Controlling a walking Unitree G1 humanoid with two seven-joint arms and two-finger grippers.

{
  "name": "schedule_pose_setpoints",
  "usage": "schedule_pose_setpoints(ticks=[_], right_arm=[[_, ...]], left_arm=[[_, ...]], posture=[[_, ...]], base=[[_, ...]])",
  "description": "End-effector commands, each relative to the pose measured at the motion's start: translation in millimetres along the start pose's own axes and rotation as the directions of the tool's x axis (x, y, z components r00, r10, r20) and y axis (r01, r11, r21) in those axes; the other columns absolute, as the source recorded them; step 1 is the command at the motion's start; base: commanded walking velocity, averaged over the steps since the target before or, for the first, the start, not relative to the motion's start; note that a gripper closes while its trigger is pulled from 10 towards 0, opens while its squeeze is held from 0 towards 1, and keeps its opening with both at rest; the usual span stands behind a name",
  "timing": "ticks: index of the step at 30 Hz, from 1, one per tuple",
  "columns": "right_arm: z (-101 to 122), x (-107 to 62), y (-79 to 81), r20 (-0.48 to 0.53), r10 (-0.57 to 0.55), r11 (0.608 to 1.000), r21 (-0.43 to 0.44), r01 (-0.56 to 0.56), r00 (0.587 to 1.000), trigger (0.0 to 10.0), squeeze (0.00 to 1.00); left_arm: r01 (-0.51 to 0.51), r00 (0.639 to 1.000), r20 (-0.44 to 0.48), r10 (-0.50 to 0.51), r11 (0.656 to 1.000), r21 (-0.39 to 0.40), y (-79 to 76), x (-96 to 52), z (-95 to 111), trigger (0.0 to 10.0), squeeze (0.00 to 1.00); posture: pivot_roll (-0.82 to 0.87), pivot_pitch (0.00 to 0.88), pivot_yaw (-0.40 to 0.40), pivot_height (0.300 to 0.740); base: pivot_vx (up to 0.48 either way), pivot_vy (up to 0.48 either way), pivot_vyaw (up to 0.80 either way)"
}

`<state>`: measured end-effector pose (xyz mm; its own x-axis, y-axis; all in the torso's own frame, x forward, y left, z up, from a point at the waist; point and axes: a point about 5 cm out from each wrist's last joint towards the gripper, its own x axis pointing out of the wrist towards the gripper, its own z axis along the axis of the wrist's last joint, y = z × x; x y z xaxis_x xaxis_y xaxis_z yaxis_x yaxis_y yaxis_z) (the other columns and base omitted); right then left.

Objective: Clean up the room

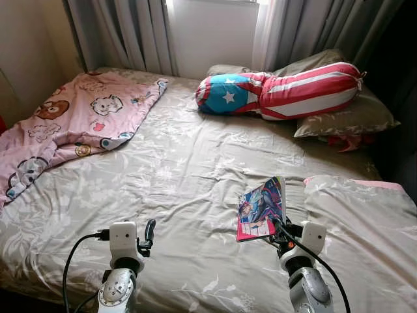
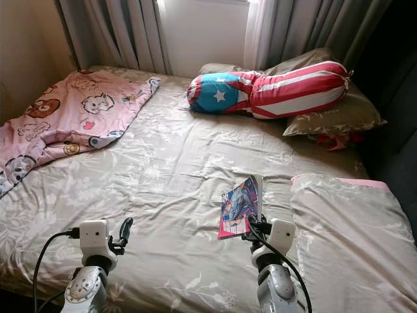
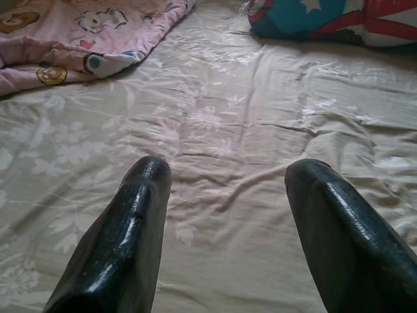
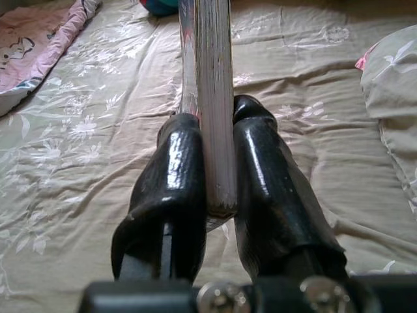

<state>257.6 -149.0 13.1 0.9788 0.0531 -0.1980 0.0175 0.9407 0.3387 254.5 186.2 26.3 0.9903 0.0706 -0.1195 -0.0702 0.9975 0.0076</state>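
Right now the right gripper [image 1: 279, 229] sits low right of the frame, above the bed [image 1: 182, 176], pinching a book [image 1: 261, 208] by its lower edge. Book stands upright on edge, colourful cover facing left, clear of the sheet. In the right wrist view both fingers [image 4: 174, 189] press flat on either side of the book's page block [image 4: 212, 98], no gap.

Left gripper [image 1: 148, 235] is low left of the frame, hovering over the sheet, holding nothing. In the left wrist view its fingers [image 3: 124, 241] are spread wide, bare sheet between them.

Bed has a beige floral cover, wrinkled. Pink blanket [image 1: 71, 124] with cartoon animals lies bunched at upper left, draped over the bed's left edge. Bolster [image 1: 280, 91] in red, white stripes and a blue end with a white star lies across the top centre-right, leaning on a beige pillow [image 1: 352, 114]. Something red pokes out under that pillow, cannot tell what. Another beige pillow [image 1: 365, 222] lies at lower right, just beside the book. Grey curtains [image 1: 124, 32] hang behind the bed at top, bright window between them.
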Motion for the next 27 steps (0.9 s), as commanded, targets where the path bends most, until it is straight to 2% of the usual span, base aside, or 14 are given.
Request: schedule_pose_setpoints(ticks=[1, 27], right_arm=[[7.2, 1.0, 5.3, 0.035, 0.025, 1.000, -0.006, -0.025, 0.999, 10.0, 0.00], [1.0, -2.2, 0.1, -0.008, 0.000, 0.999, -0.039, 0.000, 1.000, 10.0, 0.00]], left_arm=[[0.000, 1.000, 0.000, 0.000, 1.000, -0.009, -2.4, -0.5, 1.2, 10.0, 0.00], [0.006, 1.000, -0.001, -0.006, 1.000, -0.017, -2.5, -2.6, 3.1, 10.0, 0.00]], posture=[[-0.05, 0.000, -0.062, 0.705], [-0.04, 0.000, -0.070, 0.691]], base=[[0.000, 0.000, 0.00], [0.000, 0.000, 0.00]])
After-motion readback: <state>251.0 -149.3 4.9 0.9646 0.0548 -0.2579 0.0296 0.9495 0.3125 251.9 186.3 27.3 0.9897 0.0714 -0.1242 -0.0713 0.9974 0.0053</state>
